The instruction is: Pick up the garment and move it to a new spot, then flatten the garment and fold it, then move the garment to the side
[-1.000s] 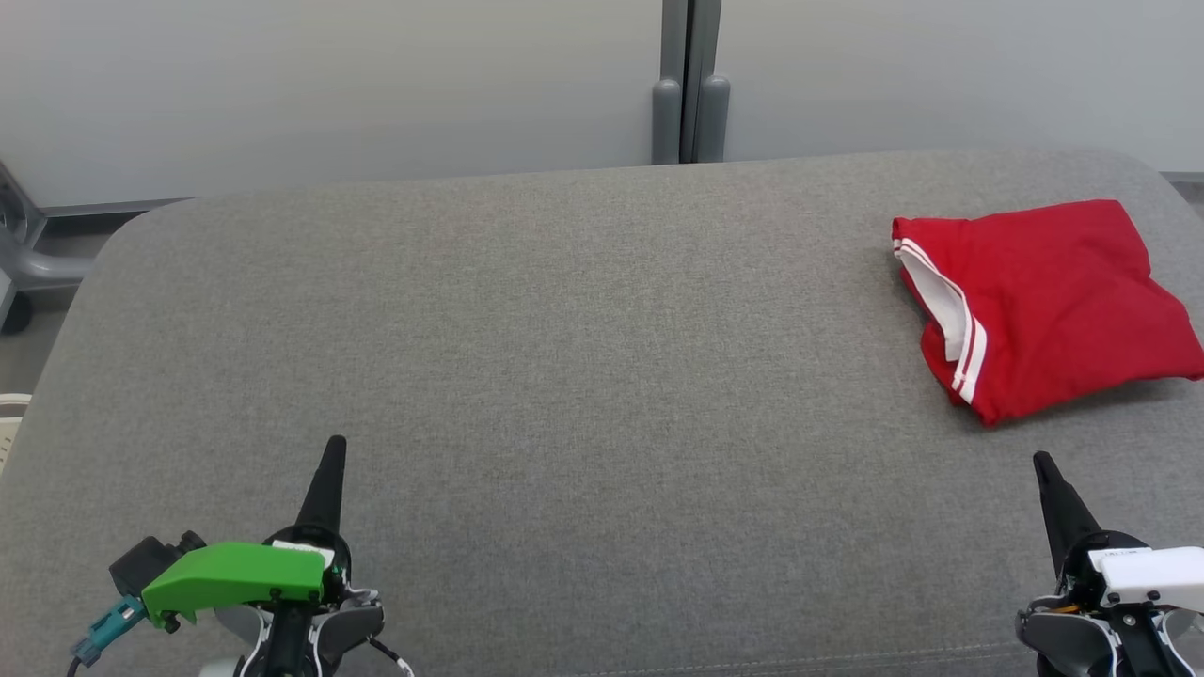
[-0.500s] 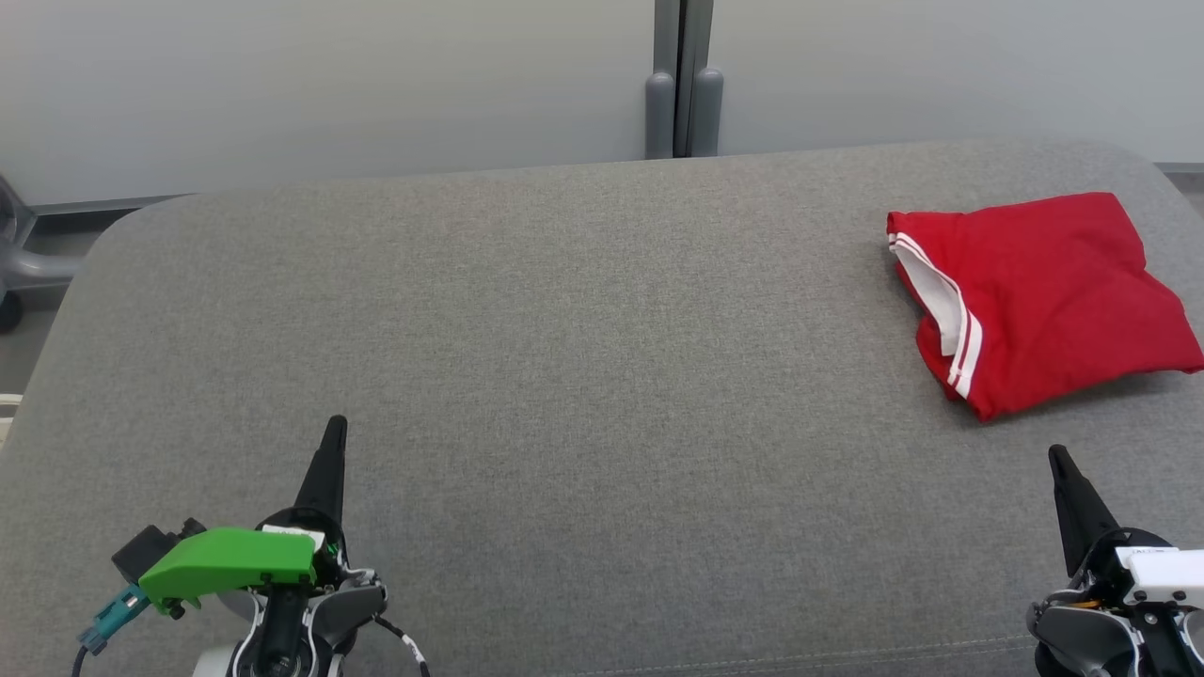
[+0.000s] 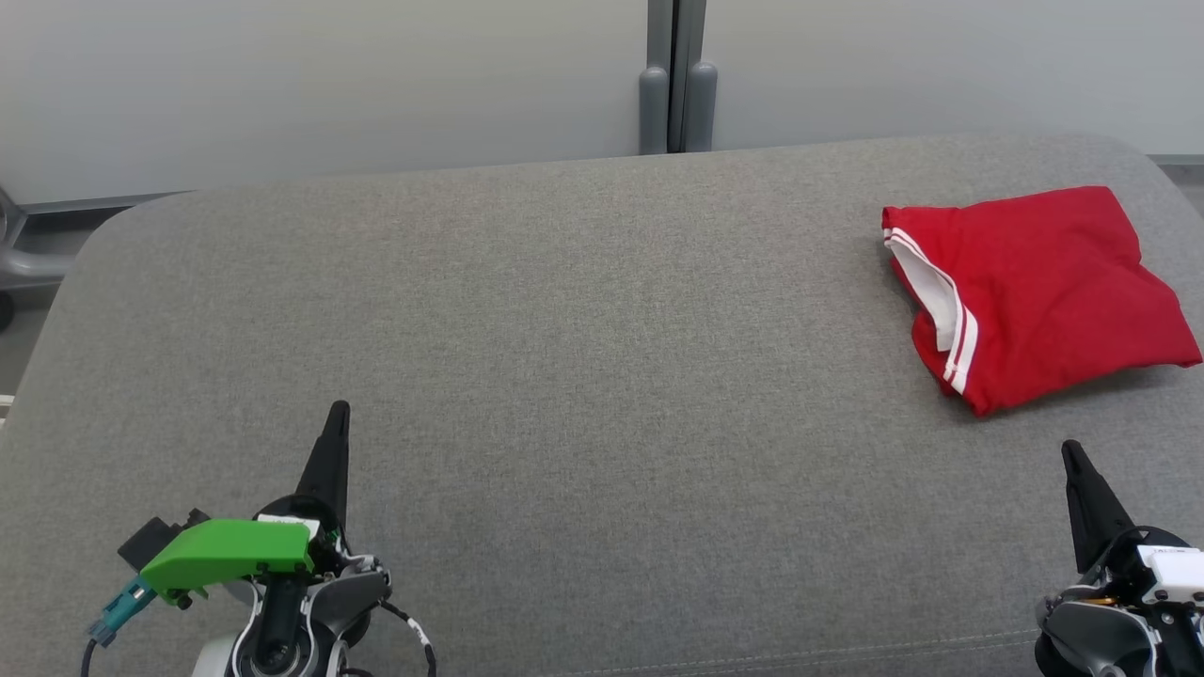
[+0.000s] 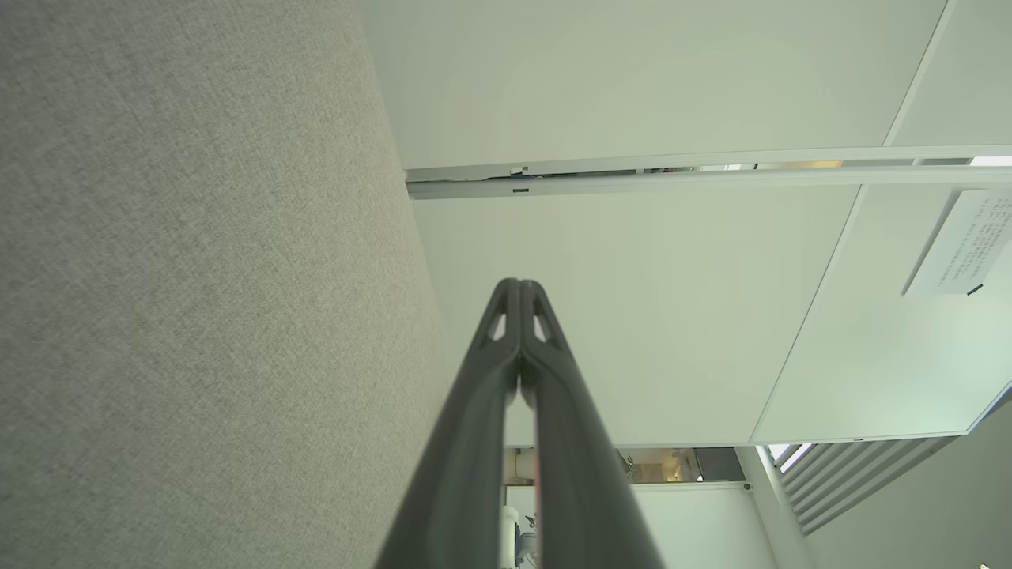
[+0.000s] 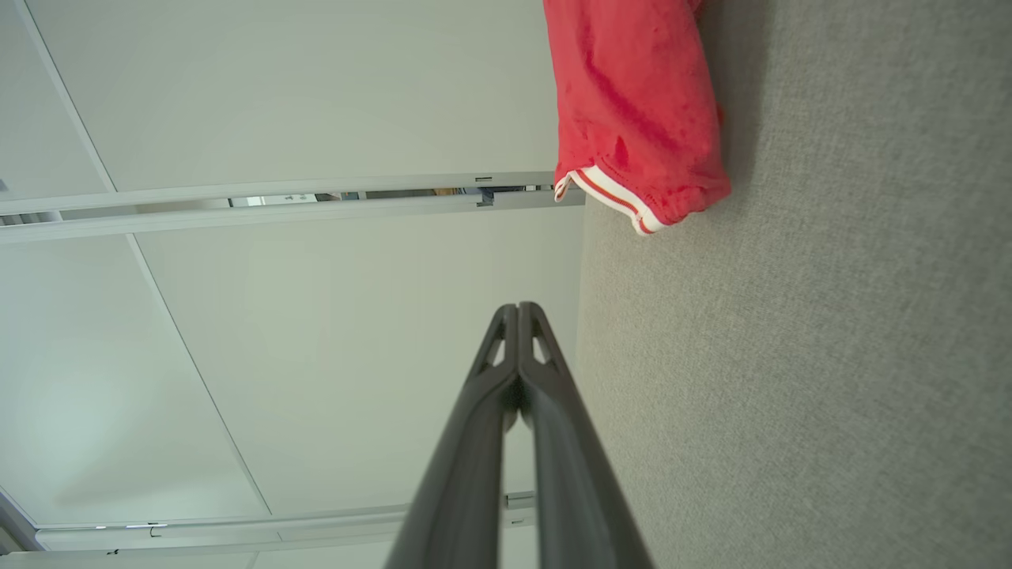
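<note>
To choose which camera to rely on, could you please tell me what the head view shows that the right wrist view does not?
Head view, beyond the right wrist view: the left gripper, shut, at lower left, and the garment seen from above, folded, on the cushion. Right wrist view, beyond the head view: the right gripper, shut, close up, and a horizontal rail behind it. Both: the red garment on the grey cushion, apart from the right gripper.

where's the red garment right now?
In the head view, the red garment lies folded on the right side of the grey cushion, toward its far edge. It is ahead of the shut right gripper and not touching it.
</note>
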Available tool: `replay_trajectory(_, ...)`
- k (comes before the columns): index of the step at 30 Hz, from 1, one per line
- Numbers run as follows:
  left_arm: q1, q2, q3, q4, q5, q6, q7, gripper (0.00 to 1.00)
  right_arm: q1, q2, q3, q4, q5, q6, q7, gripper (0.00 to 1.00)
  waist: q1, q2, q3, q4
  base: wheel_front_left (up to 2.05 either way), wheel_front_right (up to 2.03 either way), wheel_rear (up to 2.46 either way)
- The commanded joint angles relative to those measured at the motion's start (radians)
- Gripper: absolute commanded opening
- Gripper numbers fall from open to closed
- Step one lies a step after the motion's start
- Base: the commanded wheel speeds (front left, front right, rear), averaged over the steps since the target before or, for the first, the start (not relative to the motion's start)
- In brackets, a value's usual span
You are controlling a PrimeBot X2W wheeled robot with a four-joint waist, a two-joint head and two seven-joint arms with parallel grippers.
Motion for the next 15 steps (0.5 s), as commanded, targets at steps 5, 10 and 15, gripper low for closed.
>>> replay_trajectory(5, -0.014, -0.001, 0.005, 0.002, -0.008, -0.003, 0.001, 0.00, 0.010, -0.004, -0.002, -0.005, 0.004, 0.000, 0.005, 0.00, 0.0000, 0.0000, 0.000, 0.000, 0.00, 0.00, 0.00)
replay_trajectory(10, -0.014, -0.001, 0.005, 0.002, -0.008, -0.003, 0.001, 0.00, 0.010, -0.004, -0.002, -0.005, 0.004, 0.000, 0.005, 0.00, 0.0000, 0.0000, 0.000, 0.000, 0.00, 0.00, 0.00)
replay_trajectory(15, -0.014, -0.001, 0.004, 0.002, -0.008, -0.003, 0.000, 0.00, 0.010, -0.004, -0.002, -0.005, 0.004, 0.000, 0.005, 0.00, 0.0000, 0.0000, 0.000, 0.000, 0.00, 0.00, 0.00)
